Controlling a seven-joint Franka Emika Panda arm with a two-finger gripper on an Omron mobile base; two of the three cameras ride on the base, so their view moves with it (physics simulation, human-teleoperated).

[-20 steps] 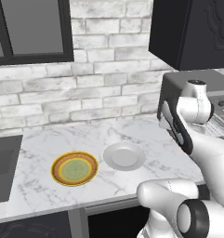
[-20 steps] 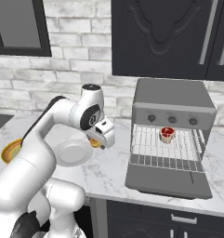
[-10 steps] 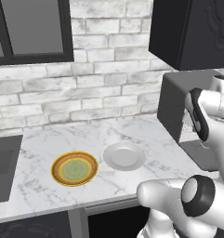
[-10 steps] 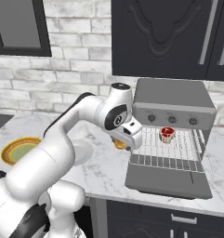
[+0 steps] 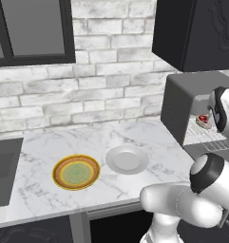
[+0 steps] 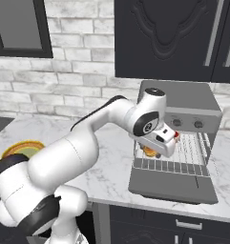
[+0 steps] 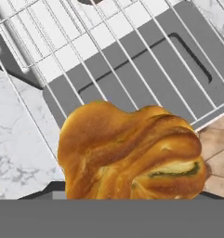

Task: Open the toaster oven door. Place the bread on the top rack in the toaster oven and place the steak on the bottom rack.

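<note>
so your hand is at the mouth of the toaster oven, just in front of the racks, and it's got the bread clamped between its fingers. in the hand view the golden-brown bun sits right up against the camera, hanging over a wire rack, with the dropped-open toaster oven door and its window recess showing through the wires below. honestly you can't tell from that view which of the two racks the wires belong to, so i'll leave that. in the right base view you only catch a sliver of orange bread peeking out under the white wrist, at the left side of the oven opening. the door lies flat on the marble worktop, hinged down toward you. the steak is already inside: in the left base view you see the little red slab sitting on a wire shelf toward the back, and in the right base view a bit of red shows just past the hand. off to the left on the worktop there's a yellow-rimmed plate with a greenish centre and a plain white plate just beside it, well apart from the oven. a dark sink sits at the far left edge.
</note>
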